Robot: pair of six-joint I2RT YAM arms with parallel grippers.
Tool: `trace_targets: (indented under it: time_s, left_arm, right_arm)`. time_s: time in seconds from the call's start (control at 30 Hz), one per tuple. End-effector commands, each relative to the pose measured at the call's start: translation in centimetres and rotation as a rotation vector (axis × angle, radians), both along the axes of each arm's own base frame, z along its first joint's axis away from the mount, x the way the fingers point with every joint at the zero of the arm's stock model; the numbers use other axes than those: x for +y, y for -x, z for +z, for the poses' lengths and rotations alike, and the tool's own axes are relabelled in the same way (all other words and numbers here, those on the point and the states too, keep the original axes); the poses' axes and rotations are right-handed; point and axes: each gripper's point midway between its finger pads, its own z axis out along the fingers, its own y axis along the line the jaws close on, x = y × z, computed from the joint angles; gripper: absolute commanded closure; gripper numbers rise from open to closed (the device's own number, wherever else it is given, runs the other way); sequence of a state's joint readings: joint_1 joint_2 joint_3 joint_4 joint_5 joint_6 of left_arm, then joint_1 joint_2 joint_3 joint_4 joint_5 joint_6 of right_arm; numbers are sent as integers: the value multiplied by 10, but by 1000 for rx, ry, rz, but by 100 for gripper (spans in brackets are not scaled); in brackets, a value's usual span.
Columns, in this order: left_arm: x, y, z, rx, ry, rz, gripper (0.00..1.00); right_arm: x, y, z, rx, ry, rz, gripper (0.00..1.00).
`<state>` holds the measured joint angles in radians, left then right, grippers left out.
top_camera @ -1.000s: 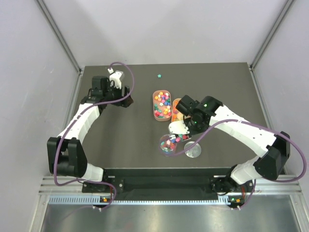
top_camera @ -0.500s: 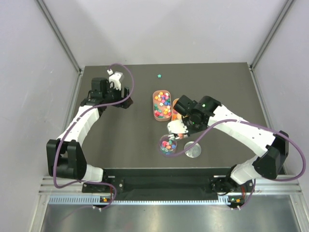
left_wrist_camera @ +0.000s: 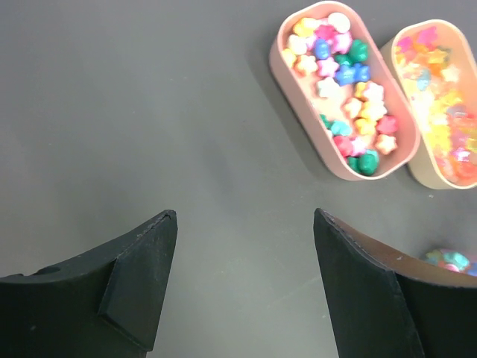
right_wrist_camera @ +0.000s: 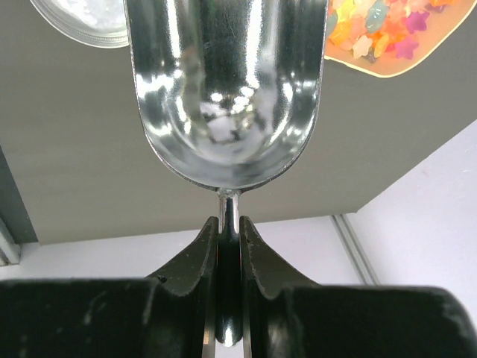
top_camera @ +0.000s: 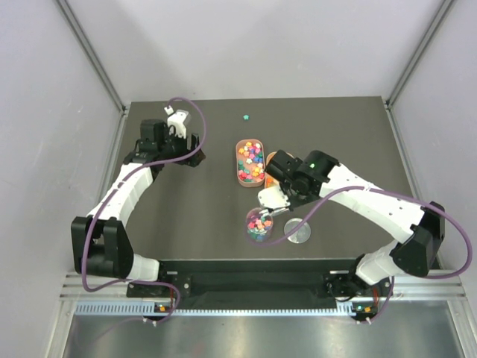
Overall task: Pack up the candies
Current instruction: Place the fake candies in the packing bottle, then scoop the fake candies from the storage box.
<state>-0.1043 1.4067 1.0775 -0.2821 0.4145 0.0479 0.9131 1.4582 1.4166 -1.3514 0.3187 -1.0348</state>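
One view, right wrist, shows the gripper (right_wrist_camera: pixel 227 224) pinching the empty scoop (right_wrist_camera: pixel 223 89).

Soft, even light falls from above; glare streaks my metal scoop (right_wrist_camera: pixel 227 89), and my left fingers (left_wrist_camera: pixel 141 276) look blurred.

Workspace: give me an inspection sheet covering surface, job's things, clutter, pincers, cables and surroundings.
Surface: dark table.
Job's things: candies fill a pink tray and an orange-yellow one; more are in a small jar, with a round lid beside it.
Clutter: one stray green candy near the far edge.
Pincers: left pincer open over the table; right pincer shut on a metal scoop near the jar.
Cables: purple cables loop along both arms.
Surroundings: pale walls, metal frame.
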Motion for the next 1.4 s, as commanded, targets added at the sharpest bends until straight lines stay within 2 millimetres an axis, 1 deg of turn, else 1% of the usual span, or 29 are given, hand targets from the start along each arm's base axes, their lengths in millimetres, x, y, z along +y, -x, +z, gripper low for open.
trace_targets:
  time_s: [0.0, 0.03, 0.07, 0.1, 0.13, 0.17, 0.2, 0.23, 0.27, 0.3, 0.33, 0.37, 0.43, 0.47, 0.53, 0.57, 0.6, 0.63, 0.67, 0.73, 0.77, 0.87, 0.93, 0.97, 1.07, 1.17, 1.2, 1.33, 1.37]
  left_arm:
    - [-12, -14, 43, -84, 69, -41, 21]
    - [-15, -16, 41, -69, 76, -57, 21]
    - [-17, -20, 52, -82, 85, -67, 21]
    - [-21, -20, 53, -69, 95, -87, 21]
    - [-24, -23, 51, -56, 94, -102, 21]
    - [-27, -28, 63, -83, 83, -126, 21]
    - [-29, -29, 65, -84, 79, -152, 21]
    - [-33, -28, 54, -34, 69, -176, 21]
    - [-39, -33, 66, -78, 48, -232, 21]
    - [-42, -34, 66, -70, 41, -249, 21]
    - [-43, -38, 56, -39, 28, -253, 22]
    - [-48, -43, 65, -66, 13, -274, 22]
    - [-52, -51, 60, -55, -5, -283, 22]
    - [-56, -56, 68, -82, -12, -290, 22]
    - [-60, -65, 63, -77, -22, -292, 22]
    - [-64, -70, 70, -96, -27, -293, 22]
    - [-67, -73, 69, -91, -30, -294, 21]
    - [-70, -79, 58, -69, -36, -293, 21]
    - [-75, -84, 63, -82, -46, -300, 21]
    - [-81, -89, 46, -38, -61, -307, 22]
    - [-86, -92, 47, -43, -63, -312, 22]
    - [-95, -98, 35, -25, -70, -318, 23]
    - [-104, -103, 27, -23, -73, -328, 23]
    - [-106, -105, 24, -21, -74, -328, 23]
    - [-119, -111, 20, -25, -63, -346, 23]
    - [-133, -119, 19, -40, -49, -360, 23]
    - [-138, -121, 14, -35, -47, -368, 23]
    - [-161, -123, 23, -81, -49, -406, 23]
    - [-165, -127, 26, -110, -50, -410, 23]
  right_arm:
    - [2, -6, 17, -24, -127, -164, 100]
    - [3, -13, 19, -37, -175, -226, 100]
    - [14, -22, 23, -59, -264, -327, 100]
    - [21, -24, 24, -42, -316, -379, 100]
    - [21, -31, 25, -39, -352, -450, 100]
    - [29, -37, 29, -37, -413, -548, 100]
    - [32, -40, 30, -21, -445, -604, 100]
    - [30, -47, 31, -14, -472, -673, 100]
    - [35, -53, 33, -7, -518, -761, 100]
    - [37, -56, 32, 6, -544, -811, 100]
    - [32, -61, 32, 11, -563, -871, 100]
    - [34, -65, 32, 17, -587, -927, 100]
    - [34, -71, 33, -2, -603, -957, 100]
    - [34, -74, 35, -11, -617, -986, 100]
    - [35, -77, 36, 11, -641, -1028, 100]
    - [37, -78, 37, 30, -652, -1051, 100]
    - [41, -76, 38, 54, -671, -1060, 100]
    - [40, -77, 38, 60, -681, -1078, 100]
    - [42, -76, 37, 72, -686, -1111, 100]
    - [46, -74, 35, 98, -692, -1139, 100]
    - [47, -74, 32, 99, -696, -1200, 100]
    - [40, -71, 24, 57, -690, -1382, 100]
    - [28, -68, 22, -9, -678, -1502, 100]
    - [23, -63, 16, -13, -651, -1533, 100]
    - [26, -49, 7, 80, -621, -1566, 100]
    - [40, -36, 2, 217, -611, -1593, 100]
    - [48, -31, 2, 282, -615, -1594, 100]
    - [60, -19, 3, 429, -614, -1651, 100]
    - [60, -11, -3, 468, -585, -1669, 100]
